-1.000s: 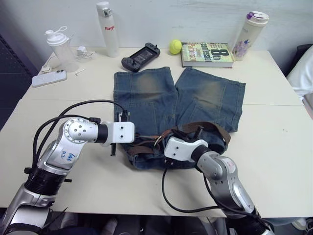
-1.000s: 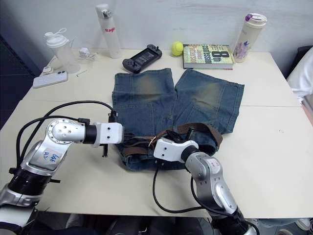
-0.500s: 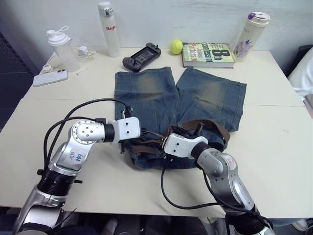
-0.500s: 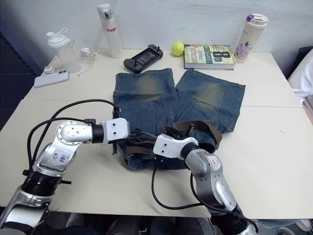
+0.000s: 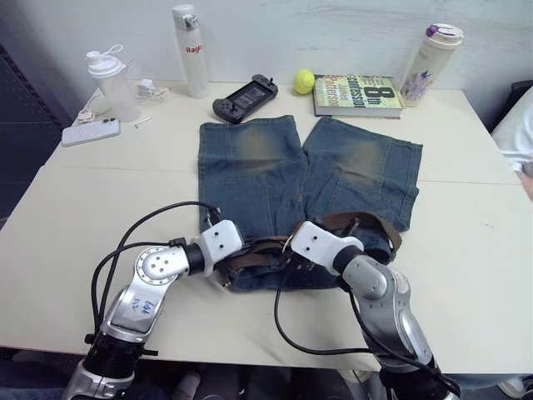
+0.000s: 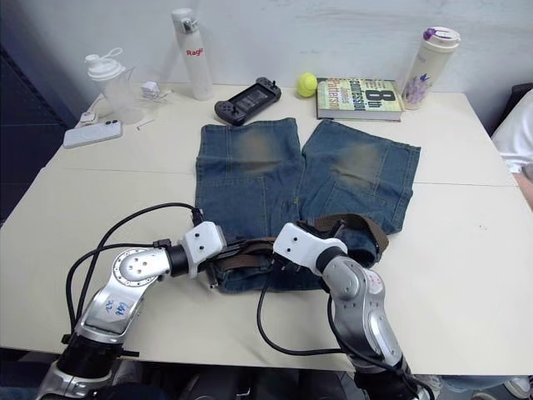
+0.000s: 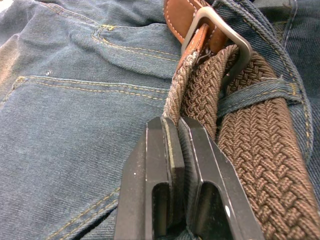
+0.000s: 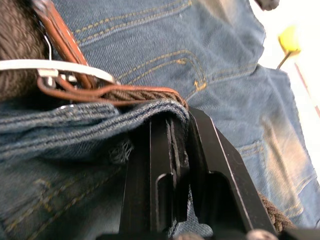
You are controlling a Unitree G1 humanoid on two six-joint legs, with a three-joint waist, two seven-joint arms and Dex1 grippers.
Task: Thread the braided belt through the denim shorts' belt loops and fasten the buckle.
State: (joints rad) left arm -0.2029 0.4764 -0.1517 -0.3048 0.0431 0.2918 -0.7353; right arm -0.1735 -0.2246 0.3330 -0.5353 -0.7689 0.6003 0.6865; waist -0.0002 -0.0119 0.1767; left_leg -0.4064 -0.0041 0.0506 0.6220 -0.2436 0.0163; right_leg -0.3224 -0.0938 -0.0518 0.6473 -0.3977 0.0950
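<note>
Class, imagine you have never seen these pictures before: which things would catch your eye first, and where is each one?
First, the denim shorts spread flat mid-table, legs pointing away from the robot. At their waistband on the near edge, the left gripper is shut on the braided belt just short of the buckle, while the right gripper pinches the denim. Then the yellow ball beside the book at the far edge.

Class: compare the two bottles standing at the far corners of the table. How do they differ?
The left bottle is plain white, tall and slim, with red lettering; the right bottle is stouter, with a flower pattern and a purple-topped lid. The left one stands near a game controller, the right one beside a book. Both stand upright and capped.
</note>
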